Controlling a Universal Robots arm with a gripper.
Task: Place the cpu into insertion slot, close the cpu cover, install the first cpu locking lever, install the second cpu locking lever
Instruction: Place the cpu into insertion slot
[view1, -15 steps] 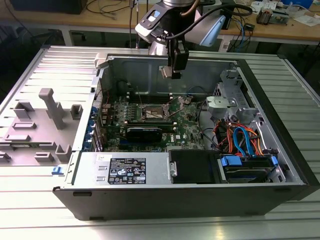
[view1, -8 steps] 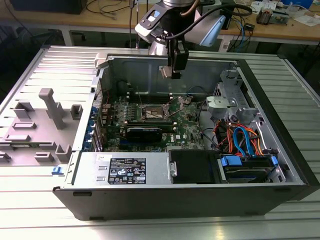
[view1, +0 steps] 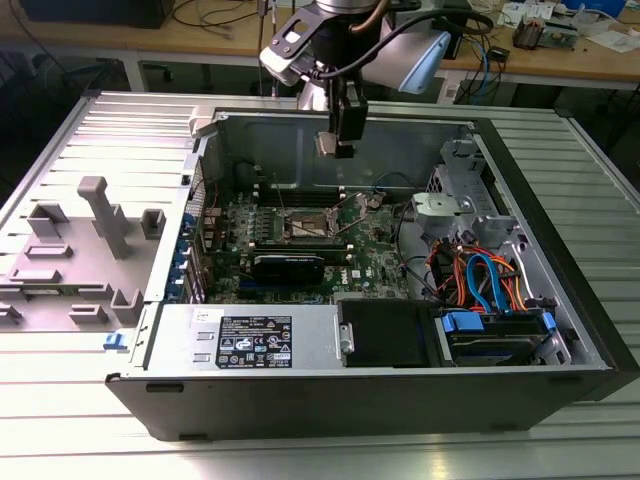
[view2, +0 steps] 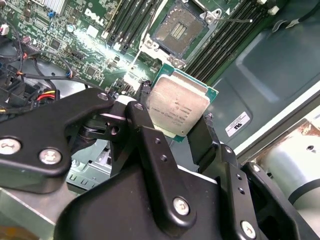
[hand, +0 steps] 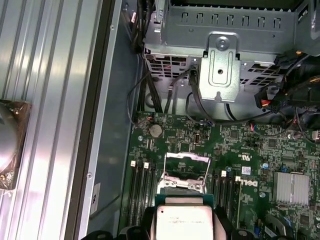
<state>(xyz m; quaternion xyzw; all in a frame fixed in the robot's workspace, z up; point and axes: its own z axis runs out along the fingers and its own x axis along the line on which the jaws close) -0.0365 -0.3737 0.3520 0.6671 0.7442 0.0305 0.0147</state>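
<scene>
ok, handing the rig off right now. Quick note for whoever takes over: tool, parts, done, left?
Tool: shut on the cpu, gripping it by opposite edges, with the metal top facing the wrist cameras.
Position: the tool hangs inside the open case, well above the slot. The cpu touches nothing else.
Slot: bare, dark centre exposed. The cover is raised.
Done: the cpu is in the grasp.
Left: all four steps. The cpu is not yet seated and the cover is not yet closed.
</scene>
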